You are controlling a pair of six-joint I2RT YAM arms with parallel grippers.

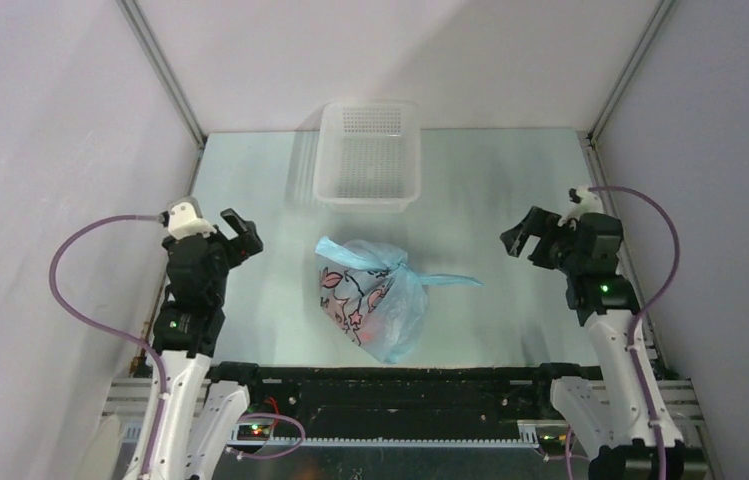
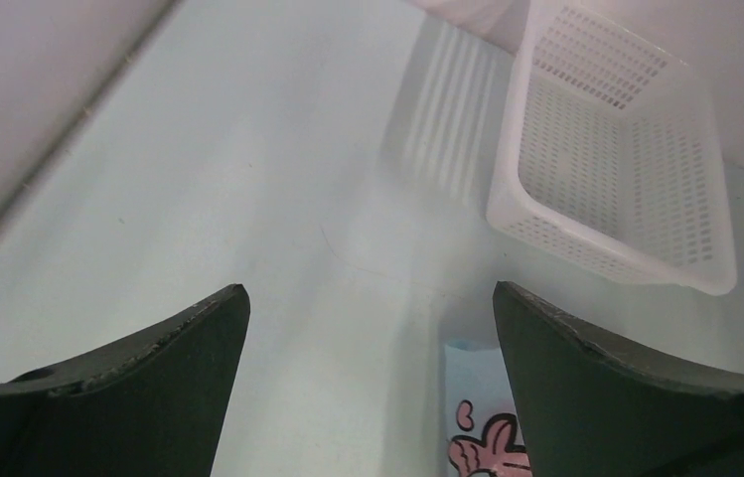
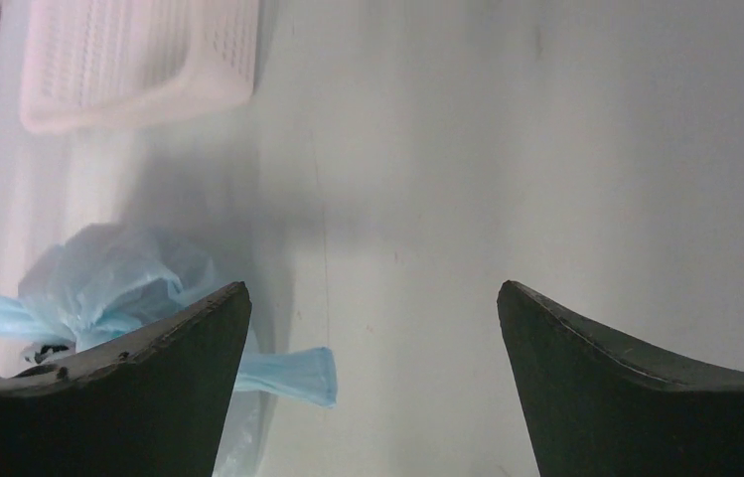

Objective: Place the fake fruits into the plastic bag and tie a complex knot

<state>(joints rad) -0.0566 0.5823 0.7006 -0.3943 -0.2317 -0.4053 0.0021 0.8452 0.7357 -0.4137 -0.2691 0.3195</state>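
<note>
Fingers (image 1: 240,228) wide, nothing between either pair

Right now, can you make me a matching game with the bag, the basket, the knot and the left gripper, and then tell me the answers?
Things:
1. plastic bag
2. basket
3. knot
4. left gripper

Descriptions:
A. white, full of holes, at the back
B. black, open, holding nothing
C. light blue with pink figures, in the middle
D. bunched plastic, one tail sticking out rightward

Pairs: 1-C, 2-A, 3-D, 4-B
</note>
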